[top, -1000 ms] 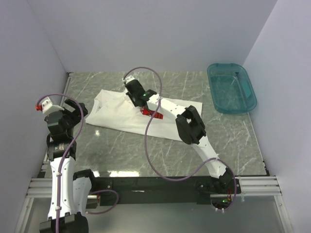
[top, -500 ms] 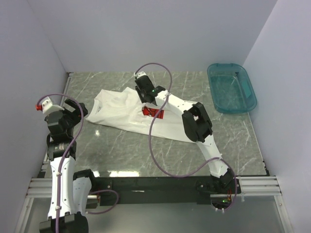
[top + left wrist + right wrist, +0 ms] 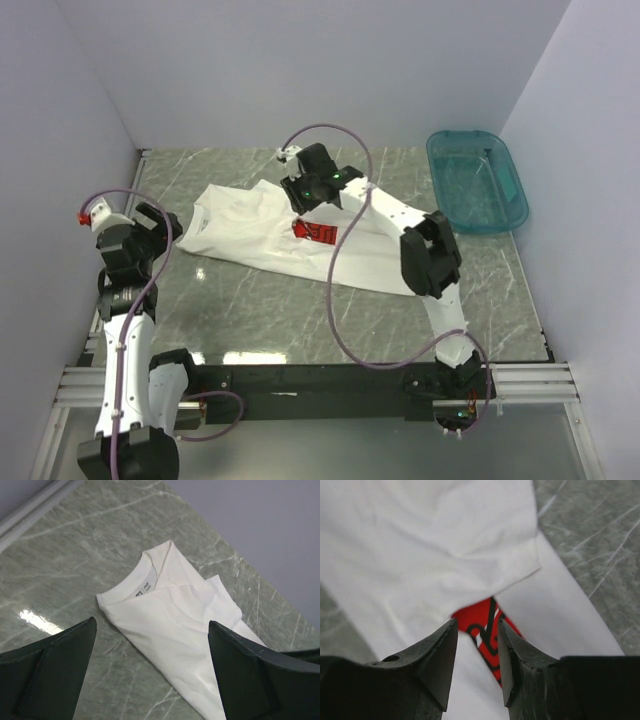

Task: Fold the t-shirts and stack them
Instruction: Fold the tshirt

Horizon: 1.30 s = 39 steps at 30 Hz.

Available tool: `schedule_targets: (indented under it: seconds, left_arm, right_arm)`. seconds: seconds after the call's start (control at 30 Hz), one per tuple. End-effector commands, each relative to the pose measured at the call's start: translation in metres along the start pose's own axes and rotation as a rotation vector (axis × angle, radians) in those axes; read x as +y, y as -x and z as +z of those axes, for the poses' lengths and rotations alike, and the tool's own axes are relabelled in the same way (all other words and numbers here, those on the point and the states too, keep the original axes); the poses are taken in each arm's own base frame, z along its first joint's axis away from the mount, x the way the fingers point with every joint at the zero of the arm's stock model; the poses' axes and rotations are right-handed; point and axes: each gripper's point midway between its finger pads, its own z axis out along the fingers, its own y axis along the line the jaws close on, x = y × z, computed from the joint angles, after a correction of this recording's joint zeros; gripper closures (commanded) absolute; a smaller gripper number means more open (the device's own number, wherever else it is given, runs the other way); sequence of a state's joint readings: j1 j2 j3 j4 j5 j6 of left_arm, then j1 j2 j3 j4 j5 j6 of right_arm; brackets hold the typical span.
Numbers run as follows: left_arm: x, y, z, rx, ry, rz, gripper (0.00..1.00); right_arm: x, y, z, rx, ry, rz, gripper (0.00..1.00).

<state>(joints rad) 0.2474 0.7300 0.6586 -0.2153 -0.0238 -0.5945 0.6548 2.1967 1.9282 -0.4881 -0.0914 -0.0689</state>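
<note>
The right end effector [image 3: 476, 626] has its fingers parted about halfway, with nothing between them. In its wrist view only cloth shows through the gap. It hangs over the far edge of the shirt [image 3: 250, 238], tips pointing down at it. The tips do not touch the cloth. Just beyond the fingertips a flap of white fabric lies folded over the red print [image 3: 487, 630], leaving a wide strip of it showing (black strokes cross the red there).

The left end effector [image 3: 151, 625] is spread wide and holds nothing. It is raised at the left side of the counter [image 3: 250, 315], apart from the shirt. In its wrist view the collar end is the nearest part of the shirt.

The shirt lies loosely across the middle of the counter, partly folded on itself. The collar is at the left, and the body runs to the right and toward the arms' bases, passing under the right arm. A teal basin [image 3: 436, 175] sits in the far right corner, just beside the shirt.
</note>
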Motion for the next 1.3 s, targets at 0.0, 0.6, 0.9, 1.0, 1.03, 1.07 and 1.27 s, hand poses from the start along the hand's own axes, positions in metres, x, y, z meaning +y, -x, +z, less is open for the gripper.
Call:
schedule_targets:
  seconds: [0.0, 0.6, 0.9, 1.0, 1.03, 1.07, 1.27]
  left_arm:
    - [0.000, -0.019, 0.009, 0.081, -0.002, -0.051, 0.01]
    - [0.051, -0.116, 0.084, 0.284, 0.097, -0.470, 0.30]
    - [0.081, -0.127, 0.123, 0.314, 0.207, -0.458, 0.52]
    - [0.089, -0.137, 0.134, 0.345, 0.236, -0.455, 0.57]
    - [0.090, -0.138, 0.135, 0.352, 0.240, -0.454, 0.58]
    - [0.090, -0.139, 0.137, 0.357, 0.237, -0.452, 0.60]
    - [0.095, -0.149, 0.148, 0.392, 0.239, -0.455, 0.80]
  right_arm:
    - [0.038, 0.017, -0.086, -0.076, 0.333, -0.237, 0.55]
    - [-0.002, -0.166, -0.182, 0.096, 0.319, -0.636, 0.53]
    - [-0.019, -0.191, -0.184, 0.136, 0.223, -0.663, 0.54]
    - [-0.033, -0.210, -0.178, 0.168, 0.162, -0.756, 0.55]
    - [-0.037, -0.214, -0.177, 0.175, 0.157, -0.825, 0.54]
    - [-0.039, -0.218, -0.178, 0.179, 0.153, -0.860, 0.55]
    - [-0.033, -0.242, -0.188, 0.191, 0.214, -1.021, 0.55]
